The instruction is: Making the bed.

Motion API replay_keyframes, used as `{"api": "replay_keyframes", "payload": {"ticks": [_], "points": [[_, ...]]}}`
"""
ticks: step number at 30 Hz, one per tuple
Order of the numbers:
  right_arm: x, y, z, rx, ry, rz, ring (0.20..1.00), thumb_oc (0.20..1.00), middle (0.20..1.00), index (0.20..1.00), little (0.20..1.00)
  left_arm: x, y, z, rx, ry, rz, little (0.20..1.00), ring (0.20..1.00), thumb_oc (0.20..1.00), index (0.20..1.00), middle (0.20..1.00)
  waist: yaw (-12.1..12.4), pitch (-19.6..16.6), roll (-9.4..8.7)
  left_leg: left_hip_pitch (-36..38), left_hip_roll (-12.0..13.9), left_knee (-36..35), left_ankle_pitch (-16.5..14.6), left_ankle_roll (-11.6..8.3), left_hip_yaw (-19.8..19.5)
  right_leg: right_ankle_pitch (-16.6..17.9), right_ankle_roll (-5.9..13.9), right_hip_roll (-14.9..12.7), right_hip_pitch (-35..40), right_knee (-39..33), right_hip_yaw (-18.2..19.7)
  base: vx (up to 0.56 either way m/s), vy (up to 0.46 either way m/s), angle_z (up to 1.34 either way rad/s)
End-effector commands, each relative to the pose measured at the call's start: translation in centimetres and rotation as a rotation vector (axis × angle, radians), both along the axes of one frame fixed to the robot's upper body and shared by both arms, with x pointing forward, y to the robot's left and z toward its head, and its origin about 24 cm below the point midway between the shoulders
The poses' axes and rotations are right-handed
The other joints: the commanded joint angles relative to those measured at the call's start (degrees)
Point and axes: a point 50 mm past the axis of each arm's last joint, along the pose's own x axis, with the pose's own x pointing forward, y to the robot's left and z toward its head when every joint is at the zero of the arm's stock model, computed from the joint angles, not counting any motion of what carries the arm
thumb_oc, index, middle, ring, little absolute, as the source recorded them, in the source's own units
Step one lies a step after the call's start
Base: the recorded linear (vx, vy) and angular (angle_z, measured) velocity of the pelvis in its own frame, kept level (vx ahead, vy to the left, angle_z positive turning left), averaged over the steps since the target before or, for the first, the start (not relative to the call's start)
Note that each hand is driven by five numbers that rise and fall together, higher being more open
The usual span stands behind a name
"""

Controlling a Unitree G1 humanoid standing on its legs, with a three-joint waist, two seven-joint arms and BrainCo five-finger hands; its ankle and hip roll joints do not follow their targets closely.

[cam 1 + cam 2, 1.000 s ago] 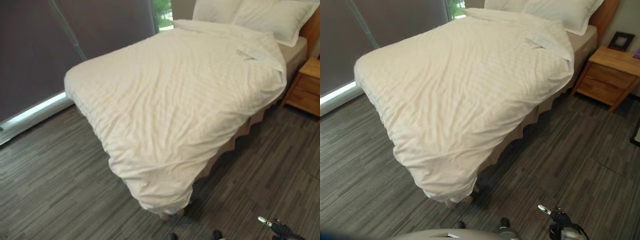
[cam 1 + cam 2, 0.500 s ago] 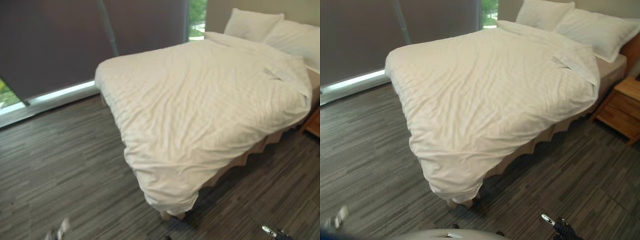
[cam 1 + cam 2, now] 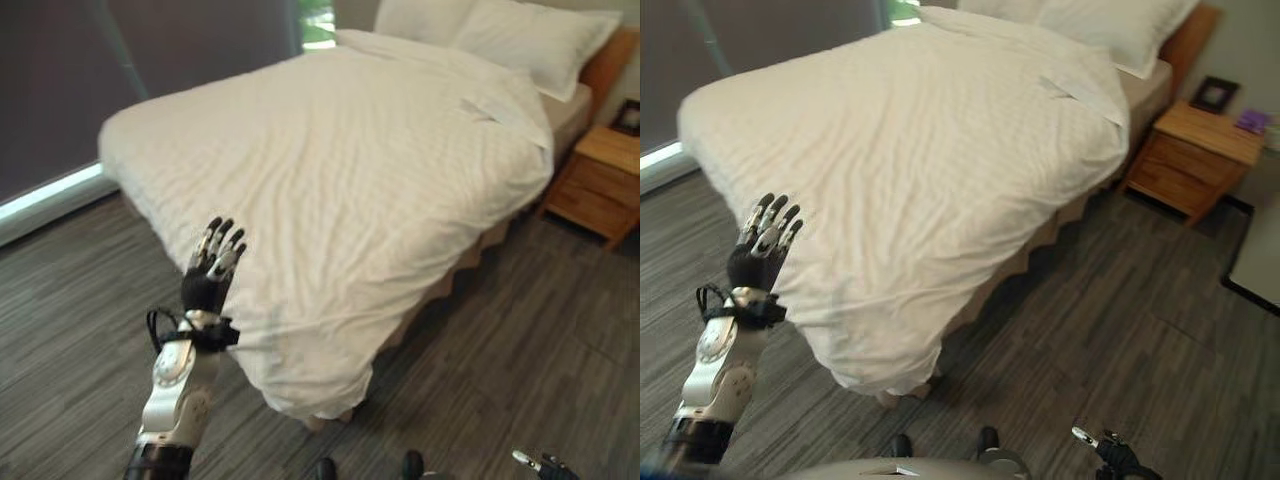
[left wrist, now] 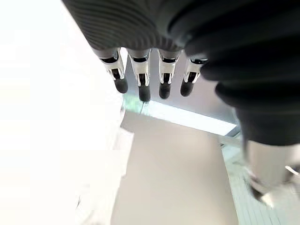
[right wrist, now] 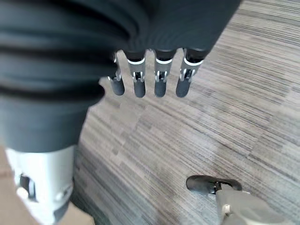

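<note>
The bed's white duvet [image 3: 340, 170] lies spread over the mattress, wrinkled, and its near corner [image 3: 310, 385] hangs low toward the floor. Two white pillows [image 3: 520, 35] rest at the head, and a turned-back flap of the duvet [image 3: 500, 105] lies below them. My left hand [image 3: 212, 265] is raised in front of the duvet's foot edge, open with straight fingers [image 4: 140, 79], holding nothing. Whether it touches the cloth I cannot tell. My right hand [image 3: 1100, 450] hangs low over the floor, open, with its fingers [image 5: 159, 75] straight.
A wooden nightstand [image 3: 600, 180] stands to the right of the bed's head, with a small picture frame [image 3: 1215, 93] on it. A dark window blind [image 3: 150, 60] runs behind the bed's far side. A pale wall with a dark skirting board shows at the right. Grey plank floor [image 3: 520, 340] surrounds the bed.
My left arm has come up into view with the hand held open before the duvet's foot edge. The camera has swung, shifting the whole picture. The bed looks unchanged.
</note>
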Motion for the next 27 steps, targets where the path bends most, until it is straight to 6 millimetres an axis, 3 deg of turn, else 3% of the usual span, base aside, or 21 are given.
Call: {"api": "replay_keyframes", "payload": {"ticks": [1,3,7,12,19,27], "points": [[3.2,0.2,0.8,-0.022,-0.087,0.062,1.000,1.000,1.000,1.000,1.000,0.8,1.8,1.4,-0.009,-0.064,0.096,0.200,0.200,0.200,0.200,0.200,0.0,2.2,-1.84,0.0,0.3,0.7,0.0,-1.58,-0.9,1.6,3.98,-2.6,-0.1,1.4,1.3,-0.12,0.029,-0.44],[4.8,0.5,1.5,-0.030,-0.148,0.093,1.000,1.000,1.000,1.000,1.000,2.4,2.1,0.5,-0.058,-0.005,0.139,0.200,0.200,0.200,0.200,0.200,-1.1,4.0,-3.07,-2.7,0.5,0.7,0.6,-1.53,-0.1,2.9,4.32,-2.5,-3.3,1.4,2.7,-0.13,0.049,-0.21],[5.8,0.9,1.9,-0.027,-0.190,0.104,1.000,1.000,1.000,1.000,1.000,3.7,3.1,0.2,-0.157,0.027,0.185,0.200,0.200,0.200,0.200,0.200,-1.7,4.8,-4.63,-5.3,0.7,0.7,1.3,-1.53,0.8,4.4,4.94,-2.2,-6.4,1.0,3.9,-0.08,0.050,-0.16],[7.0,1.3,2.7,-0.019,-0.263,0.115,1.000,1.000,1.000,1.000,1.000,3.7,5.7,1.0,-0.103,0.033,0.245,0.200,0.200,0.200,0.200,0.200,-2.0,5.2,-6.16,-6.0,0.9,0.7,1.2,-1.44,2.0,5.3,5.57,-2.3,-8.2,0.9,5.3,-0.01,0.058,-0.17],[6.6,2.3,2.2,0.010,-0.251,0.143,1.000,1.000,1.000,1.000,1.000,3.4,6.4,1.8,-0.131,-0.011,0.282,0.200,0.200,0.200,0.200,0.200,-1.8,5.3,-7.18,-5.3,0.7,0.7,0.6,-1.43,2.5,5.3,5.68,-2.7,-7.9,0.9,5.4,0.00,0.006,-0.02],[8.2,3.6,2.7,0.024,-0.289,0.242,1.000,1.000,1.000,1.000,1.000,3.7,8.1,2.3,-0.132,-0.005,0.339,0.200,0.200,0.200,0.200,0.200,-1.6,6.6,-8.07,-5.5,0.4,0.7,0.6,-1.37,2.4,5.7,5.88,-2.9,-8.3,1.0,5.1,0.00,0.000,0.00]]}}
